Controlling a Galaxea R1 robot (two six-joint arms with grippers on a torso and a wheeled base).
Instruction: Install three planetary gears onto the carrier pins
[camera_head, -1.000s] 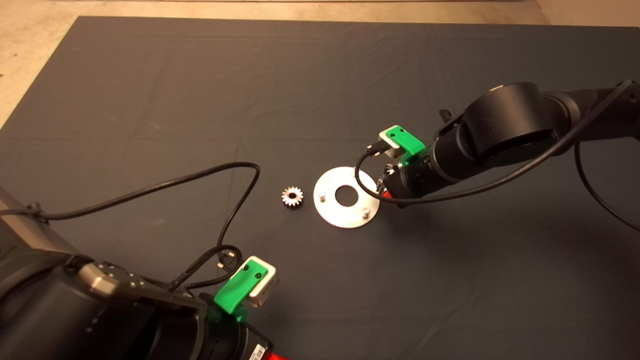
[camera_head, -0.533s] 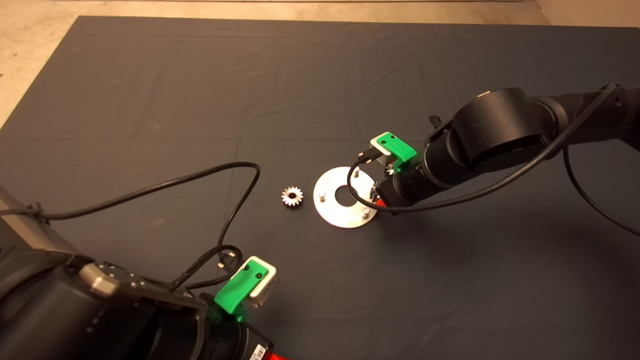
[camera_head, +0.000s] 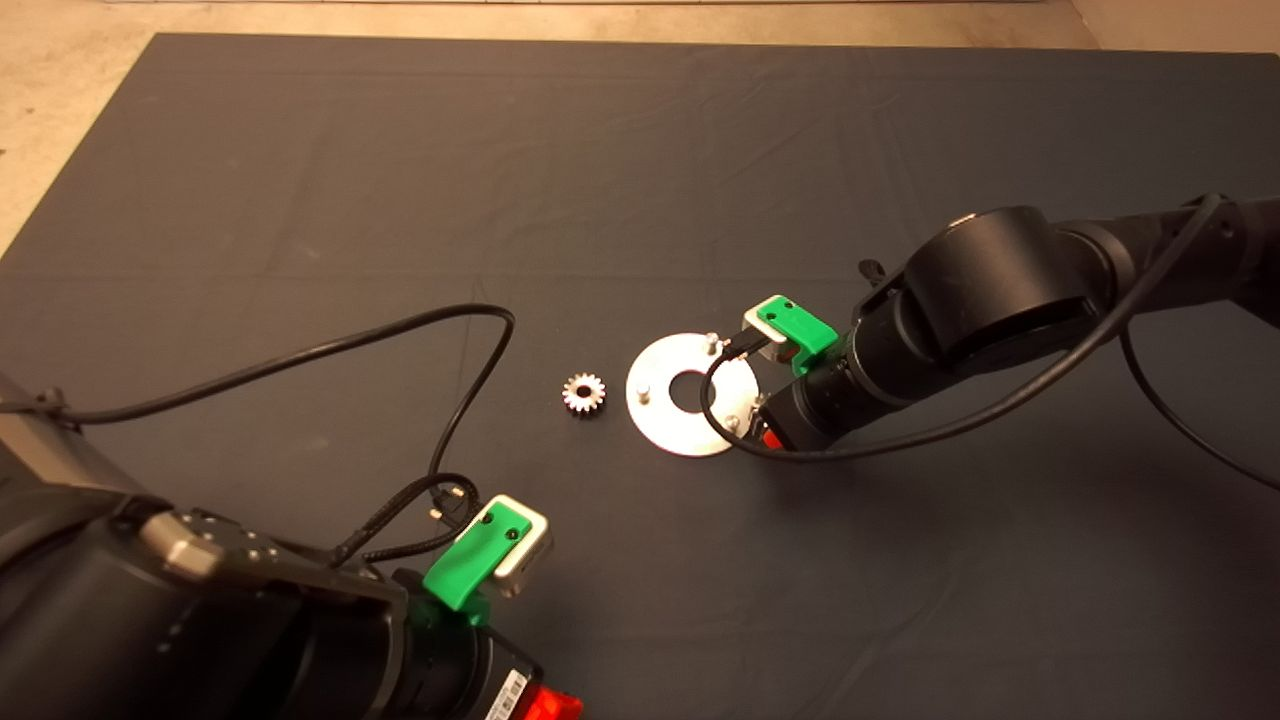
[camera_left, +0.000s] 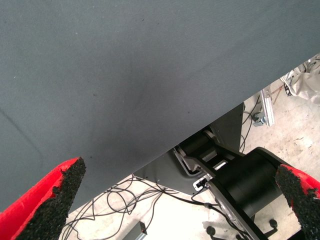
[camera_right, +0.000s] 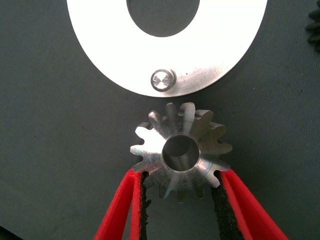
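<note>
Steel gear (camera_right: 181, 154) sits pinched between the two red fingers (camera_right: 125, 210) of the right gripper (camera_right: 181, 200), teeth gripped by the black pads, its centre hole facing the wrist camera. It hangs just beside the rim of the silver disc (camera_right: 100, 50), near one upright carrier pin (camera_right: 162, 80) but not over it. In the head view the right gripper (camera_head: 765, 432) comes in from the right edge and is at the disc's (camera_head: 655, 425) lower right side, in the middle of the frame. Two more pins (camera_head: 712, 342) (camera_head: 644, 392) stand bare on the disc. A second gear (camera_head: 584, 393) lies flat on the dark mat (camera_head: 400, 180) just left of the disc, apart from it. The left gripper (camera_left: 180, 200) waits at the lower left edge, its fingers (camera_left: 55, 200) spread wide and holding nothing, over the mat's edge with floor and cables beyond.
</note>
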